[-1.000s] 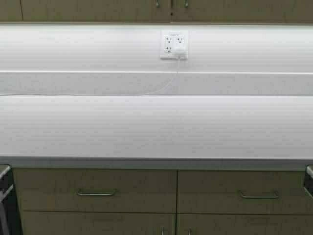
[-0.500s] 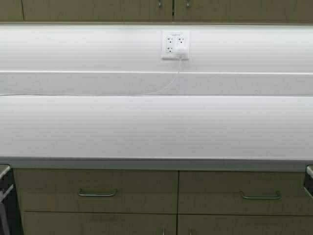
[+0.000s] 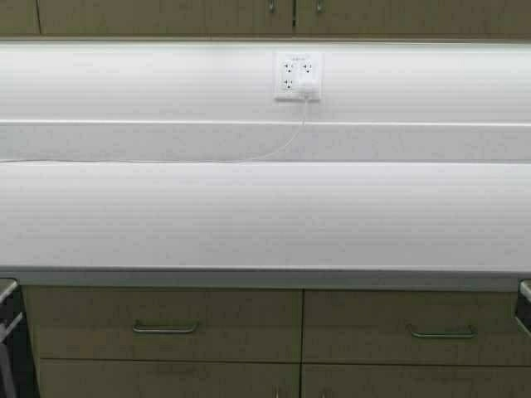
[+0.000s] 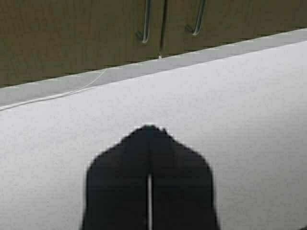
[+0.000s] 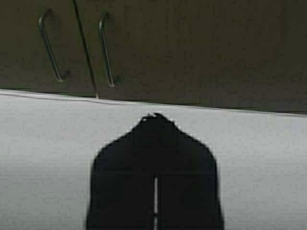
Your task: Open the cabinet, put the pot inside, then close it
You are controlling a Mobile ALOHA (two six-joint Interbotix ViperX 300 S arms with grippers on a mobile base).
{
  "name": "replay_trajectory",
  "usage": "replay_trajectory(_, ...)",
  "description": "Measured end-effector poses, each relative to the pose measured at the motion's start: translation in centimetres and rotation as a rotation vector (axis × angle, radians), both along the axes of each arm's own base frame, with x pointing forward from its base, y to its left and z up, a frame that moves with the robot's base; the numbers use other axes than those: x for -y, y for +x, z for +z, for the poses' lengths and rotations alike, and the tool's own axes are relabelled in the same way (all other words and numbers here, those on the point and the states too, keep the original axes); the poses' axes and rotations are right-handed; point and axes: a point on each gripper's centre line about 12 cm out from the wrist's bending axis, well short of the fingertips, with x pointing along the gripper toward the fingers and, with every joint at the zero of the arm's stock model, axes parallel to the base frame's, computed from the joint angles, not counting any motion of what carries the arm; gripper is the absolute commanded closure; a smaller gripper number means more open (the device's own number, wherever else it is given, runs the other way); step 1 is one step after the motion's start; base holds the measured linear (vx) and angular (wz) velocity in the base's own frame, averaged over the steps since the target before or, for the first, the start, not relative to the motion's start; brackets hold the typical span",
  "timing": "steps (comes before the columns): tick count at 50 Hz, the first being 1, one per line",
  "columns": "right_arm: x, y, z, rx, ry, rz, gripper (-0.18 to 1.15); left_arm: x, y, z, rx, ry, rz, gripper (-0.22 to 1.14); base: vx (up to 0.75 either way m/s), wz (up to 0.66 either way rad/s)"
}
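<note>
The pot is out of view in every frame. The cabinet hangs above the lit wall; only its bottom strip shows in the high view, with the lower ends of its two bar handles near the middle seam. Both doors look shut. It also shows in the left wrist view and the right wrist view, beyond the counter. My left gripper is shut and empty, over the white counter. My right gripper is shut and empty too, over the counter.
A white counter spans the view, with a wall outlet and a thin white cord running left from it. Base drawers with horizontal handles sit below the counter's front edge. Arm parts show at both lower corners.
The robot has moved slightly: the whole scene has slid a little to the right in the high view. Both grippers stay shut.
</note>
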Motion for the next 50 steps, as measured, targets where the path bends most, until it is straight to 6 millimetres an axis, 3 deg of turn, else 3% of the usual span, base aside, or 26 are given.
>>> replay_trajectory(50, 0.2, -0.8, -1.3, -0.024, -0.011, 0.001, 0.91, 0.2, 0.4, 0.0, -0.002, -0.001, 0.0, 0.88, 0.0, 0.0)
